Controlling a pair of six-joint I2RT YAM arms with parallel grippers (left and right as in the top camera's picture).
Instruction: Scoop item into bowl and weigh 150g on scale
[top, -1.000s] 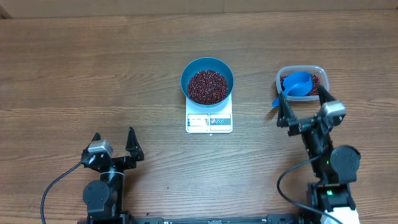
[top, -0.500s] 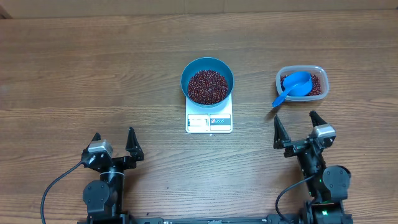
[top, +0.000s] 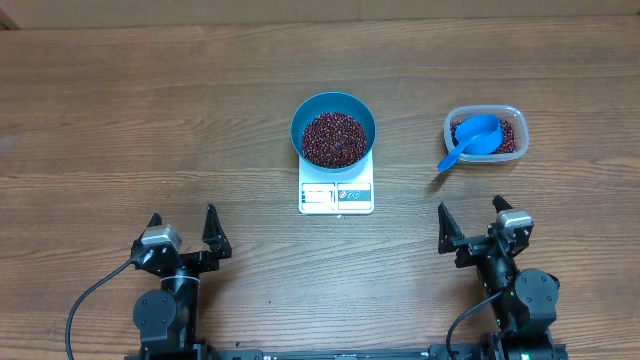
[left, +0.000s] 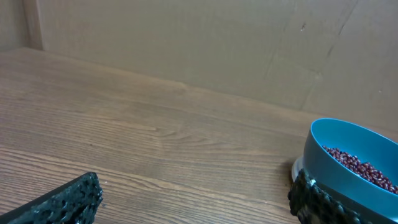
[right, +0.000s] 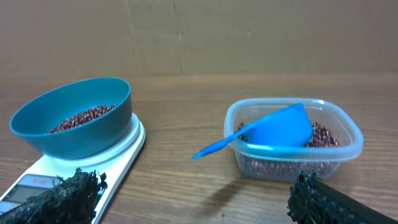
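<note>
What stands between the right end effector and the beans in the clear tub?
Nothing on the wooden table between the open right end effector and the clear plastic tub. Inside it, a small blue plastic scoop lies over much of the dark red-brown beans.

A wooden table (top: 150, 120) shows a clear brown grain and a smooth, matt finish. The bowl (right: 81, 130) looks like glossy blue plastic, and the small dark red-brown beans (top: 333, 138) have a faint sheen. The scale (top: 336, 196) is smooth white plastic. The tub (right: 292, 167) is thin, clear plastic with a soft shine, and the scoop (right: 273, 127) is glossy blue plastic. The finger pads (left: 62, 202) of the left gripper (top: 182, 217) and right gripper (top: 470, 207) are black, matt and roughly pebbled. The wall (left: 186, 43) looks like plain, matt brown cardboard.
</note>
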